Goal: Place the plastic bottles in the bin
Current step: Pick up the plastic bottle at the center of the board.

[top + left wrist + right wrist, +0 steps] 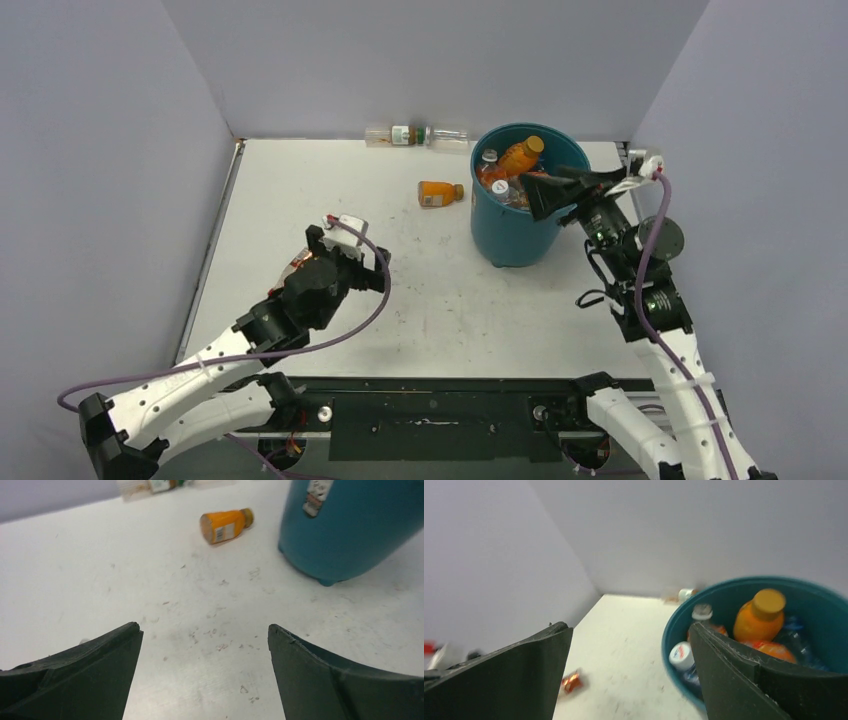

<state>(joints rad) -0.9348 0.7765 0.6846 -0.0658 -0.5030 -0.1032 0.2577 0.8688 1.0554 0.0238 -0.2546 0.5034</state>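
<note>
Two arms, both pincers spread and empty. The right arm stretches forward, the right pincer [532, 192] at the rim of the bin [510, 240] — several bottles [520, 158] lie inside. The left arm crouches low over the counter [300, 190], the left pincer [204, 630] facing an orange bottle [440, 193] lying near the bin; clear bottles [417, 135] lie against the back wall [420, 60].
</note>
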